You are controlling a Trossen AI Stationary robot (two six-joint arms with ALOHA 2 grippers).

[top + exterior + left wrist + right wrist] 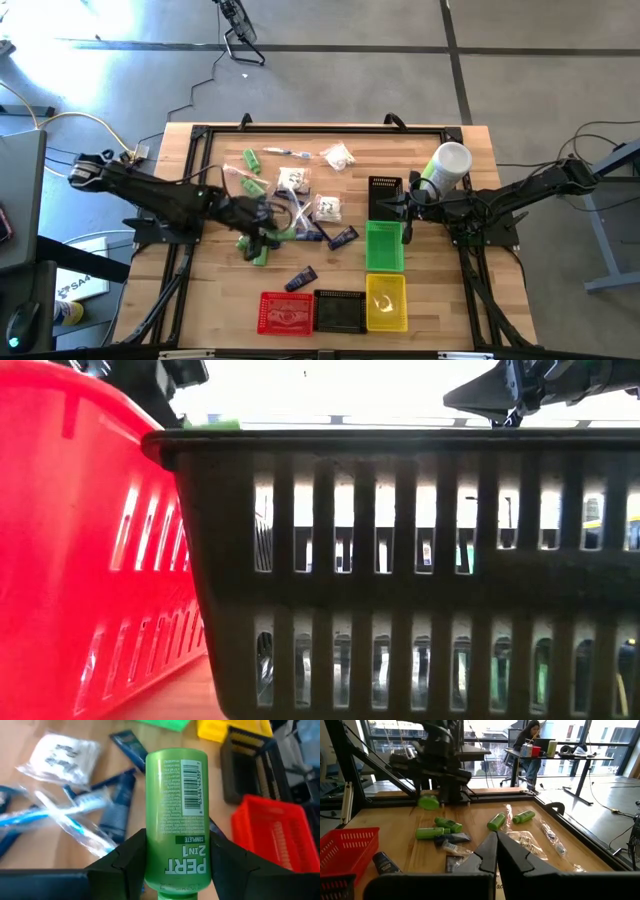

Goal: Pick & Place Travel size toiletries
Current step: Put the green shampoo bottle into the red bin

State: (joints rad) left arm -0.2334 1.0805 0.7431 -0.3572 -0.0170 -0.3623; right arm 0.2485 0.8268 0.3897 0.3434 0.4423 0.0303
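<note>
Toiletries (300, 195) scattered mid-surface (200, 300) between the arms; three baskets (335, 312) in a row at near edge, a fourth basket (384, 245) behind the rightmost, a fifth (384, 193) behind that, cup (447, 165) to its right.

Daylight is pouring through tall dark-framed windows (485, 740) onto the grey concrete floor (600, 805), where a person (530, 745) is sitting at a long dark desk (560, 755).
</note>
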